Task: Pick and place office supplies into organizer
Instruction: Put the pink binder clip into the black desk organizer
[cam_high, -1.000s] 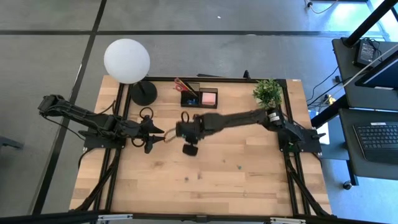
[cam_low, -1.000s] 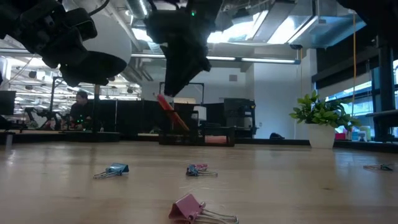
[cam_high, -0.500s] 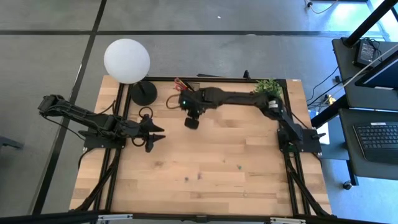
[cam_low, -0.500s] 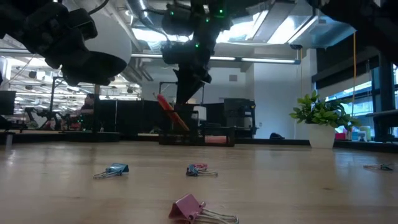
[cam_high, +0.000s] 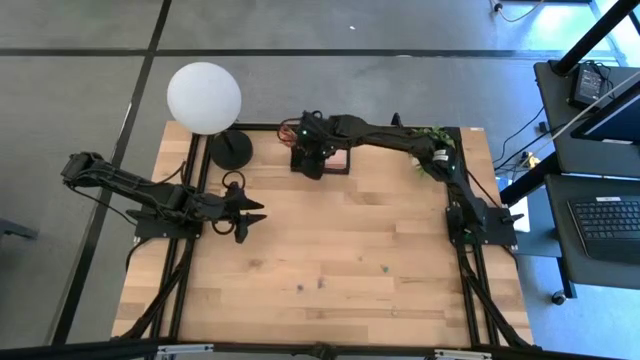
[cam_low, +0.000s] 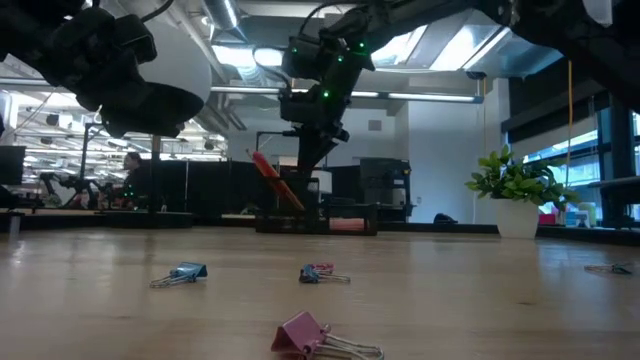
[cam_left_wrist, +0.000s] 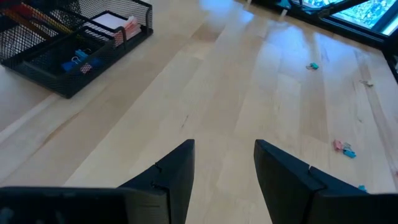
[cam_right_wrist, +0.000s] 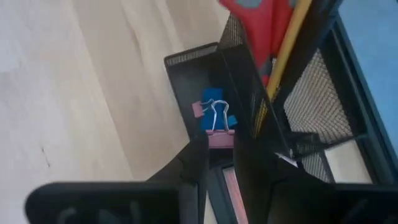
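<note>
No readable writing; right gripper (cam_right_wrist: 219, 140) clamped on pink binder clip (cam_right_wrist: 216, 127) above organizer (cam_right_wrist: 311, 109).

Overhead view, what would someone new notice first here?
The right gripper reaches over the black organizer at the table's far edge, shut on a pink binder clip above a compartment. Beside it stands a white globe lamp; the left gripper waits open over bare wood.

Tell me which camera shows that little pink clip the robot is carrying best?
The right wrist view: the pink clip hangs pinched in the right end effector, just above the organizer. In the high view the arm hides it. In the low view it's too far off to make out. The left wrist view misses it.
</note>
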